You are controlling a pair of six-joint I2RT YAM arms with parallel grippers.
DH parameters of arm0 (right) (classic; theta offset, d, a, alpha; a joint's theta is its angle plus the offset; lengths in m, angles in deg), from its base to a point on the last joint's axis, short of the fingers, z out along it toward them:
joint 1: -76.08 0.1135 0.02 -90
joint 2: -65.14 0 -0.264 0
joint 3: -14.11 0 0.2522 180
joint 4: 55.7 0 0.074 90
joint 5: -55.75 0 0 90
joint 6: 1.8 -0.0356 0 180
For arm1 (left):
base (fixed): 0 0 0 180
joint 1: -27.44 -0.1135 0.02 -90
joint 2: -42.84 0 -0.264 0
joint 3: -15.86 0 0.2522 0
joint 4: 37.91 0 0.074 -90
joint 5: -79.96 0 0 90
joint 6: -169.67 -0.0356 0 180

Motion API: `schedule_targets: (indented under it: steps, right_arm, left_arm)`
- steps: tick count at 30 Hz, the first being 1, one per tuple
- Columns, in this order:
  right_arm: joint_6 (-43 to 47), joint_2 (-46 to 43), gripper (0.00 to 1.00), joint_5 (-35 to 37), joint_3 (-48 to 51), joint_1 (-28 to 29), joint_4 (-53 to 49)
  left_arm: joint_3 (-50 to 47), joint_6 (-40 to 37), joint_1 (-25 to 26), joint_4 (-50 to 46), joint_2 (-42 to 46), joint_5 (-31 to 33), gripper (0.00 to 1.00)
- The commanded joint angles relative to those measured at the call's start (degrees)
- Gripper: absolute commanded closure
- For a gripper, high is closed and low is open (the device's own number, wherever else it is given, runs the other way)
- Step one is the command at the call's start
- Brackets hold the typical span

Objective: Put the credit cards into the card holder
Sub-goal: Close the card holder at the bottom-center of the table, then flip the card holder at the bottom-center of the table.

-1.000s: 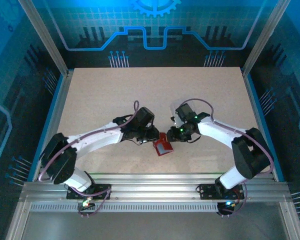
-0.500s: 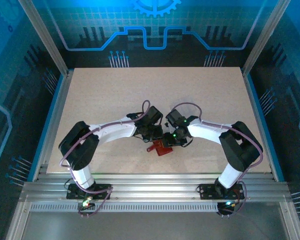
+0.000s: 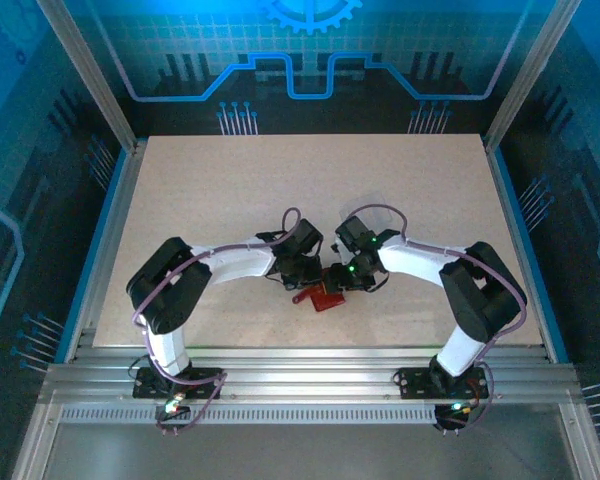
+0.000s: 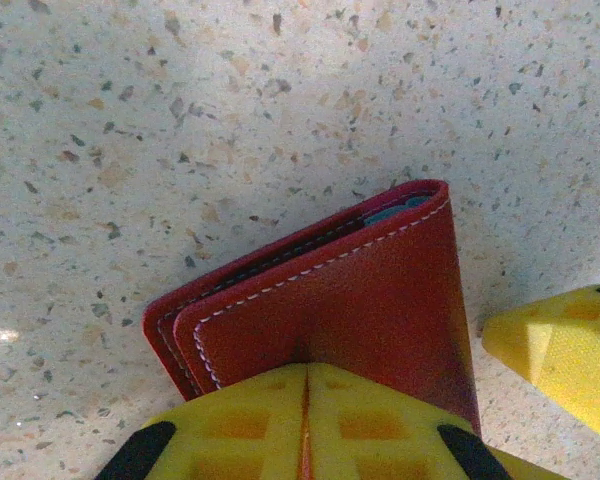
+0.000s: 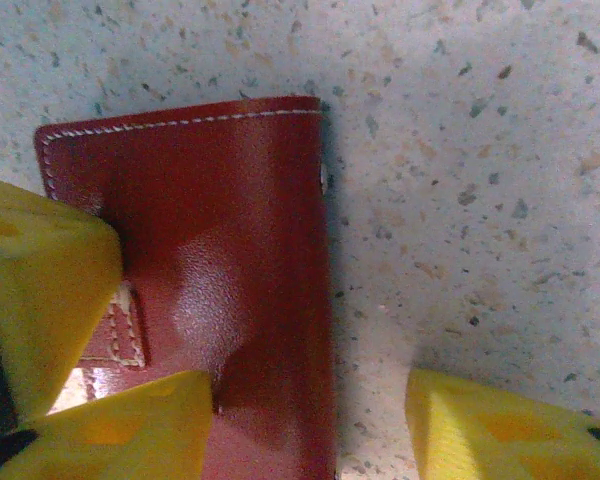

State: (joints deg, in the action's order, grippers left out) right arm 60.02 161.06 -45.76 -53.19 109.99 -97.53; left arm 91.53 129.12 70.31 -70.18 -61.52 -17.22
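Dark-red card holder [image 3: 327,293] lies folded flat on the speckled surface [image 3: 210,190], between both pincers. Left arm [image 3: 230,262] and right arm [image 3: 420,255] bend inward from either side of it, wrists low above it. Left pincer [image 4: 305,385]: fingers closed together, tips against the cover; whether leather is pinched cannot be told. Right pincer [image 5: 315,425]: open, one finger over the cover beside the snap tab [image 5: 120,330], the other over bare surface past the holder's edge. Left wrist view reveals a teal edge [image 4: 395,210] inside the fold.
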Motion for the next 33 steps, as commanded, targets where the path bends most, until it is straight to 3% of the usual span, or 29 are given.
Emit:
schedule_targets:
  steps: [1, 14, 20, 24, 26, 28, 30, 33]
  right_arm:
    - [1.56, -1.71, 0.41, -6.52, 0.80, -2.06, 1.29]
    - [1.82, 4.97, 0.43, -16.35, 0.62, -2.62, 6.41]
    - [0.99, 6.12, 0.51, -21.50, 1.23, -2.66, 9.47]
    - [0.11, 5.51, 0.72, -25.04, 1.42, -2.84, 11.56]
    - [-0.33, 3.95, 0.91, -25.54, 1.83, -3.18, 11.82]
    - [-0.62, 1.32, 1.00, -24.38, 2.41, -4.20, 11.20]
    - [-0.52, -2.76, 1.00, -20.91, 2.82, -5.97, 8.81]
    - [1.46, -10.35, 1.00, -3.29, 0.10, -6.76, -3.61]
  left_arm:
    - [-5.06, 0.45, -0.07, -0.20, -0.67, 0.48, 0.90]
    - [-14.33, 2.26, -0.47, 5.56, 1.41, 0.04, 0.90]
    - [-18.68, 3.41, -0.86, 9.21, 1.92, -0.63, 0.90]
    - [-20.19, 4.24, -1.03, 11.32, 1.78, -1.16, 0.90]
    - [-20.35, 4.42, -1.28, 11.72, 2.36, -1.72, 0.90]
    - [-20.55, 4.24, -1.71, 11.66, 4.46, -2.04, 0.89]
    - [-20.69, 3.80, -2.42, 10.77, 8.01, -2.06, 0.85]
    - [-20.12, 2.33, -3.31, 5.81, 14.54, 0.68, 0.67]
